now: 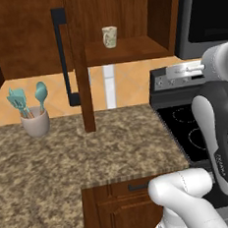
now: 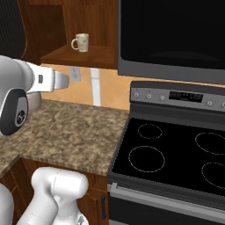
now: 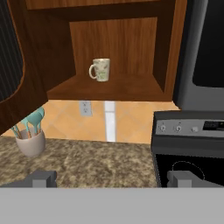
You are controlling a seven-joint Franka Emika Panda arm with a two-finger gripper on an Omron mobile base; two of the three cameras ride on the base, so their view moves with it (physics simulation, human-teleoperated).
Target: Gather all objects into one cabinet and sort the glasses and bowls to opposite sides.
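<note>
Cabinet (image 3: 109,89), upper centre of the hand view: open-fronted. Tabletop (image 1: 65,155) below. Beige speckled cup (image 3: 101,69) stands upright mid-shelf, handle to frame left. Likely light, rigid, glazed, slippery; grip across the body. End effector (image 3: 111,178): fingers apart, empty.

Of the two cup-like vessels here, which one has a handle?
The speckled beige mug on the open shelf; the pale utensil holder on the counter has none and holds teal utensils.

Utensil crock (image 1: 36,124) on granite counter (image 1: 89,148) beside stove (image 2: 176,154).
</note>
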